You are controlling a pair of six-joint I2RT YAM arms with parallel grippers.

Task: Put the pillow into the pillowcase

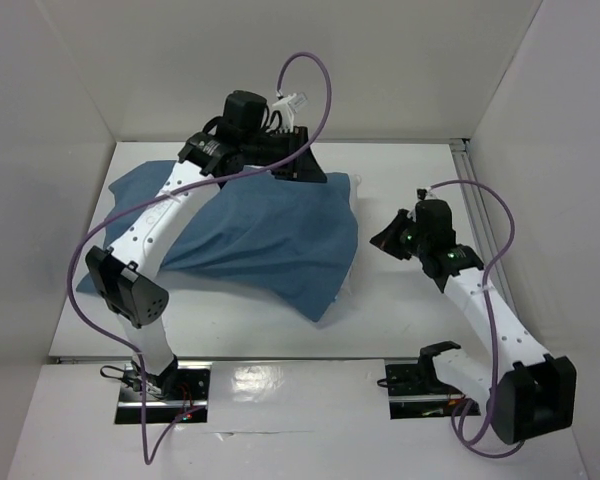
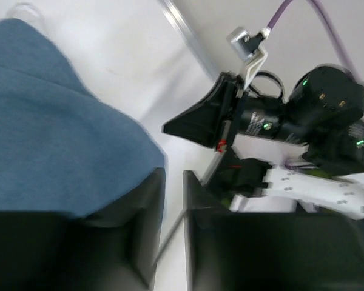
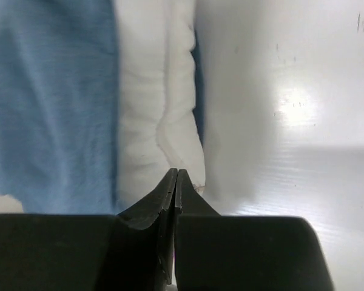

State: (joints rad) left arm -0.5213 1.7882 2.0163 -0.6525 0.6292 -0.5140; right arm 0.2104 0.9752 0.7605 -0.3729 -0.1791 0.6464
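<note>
Nearest me, at the near edge of the table, the left arm rises from its base and arches right across the pillowcase to its far side. Up there the left gripper hangs just beside the edge of the blue cloth. Its jaws are parted by a narrow slit with only bare table showing through, so it grips nothing. I'd guess it is placed there to catch the rim of the case.

The pillowcase lies rumpled and plump in the middle of the table. By the look of it the pillow is mostly inside, with just 1 white strip poking out along the right-hand side. Close beside that strip hovers the right gripper, pinched tight and empty, probably poised to nudge the last of the pillow under the cloth.
</note>
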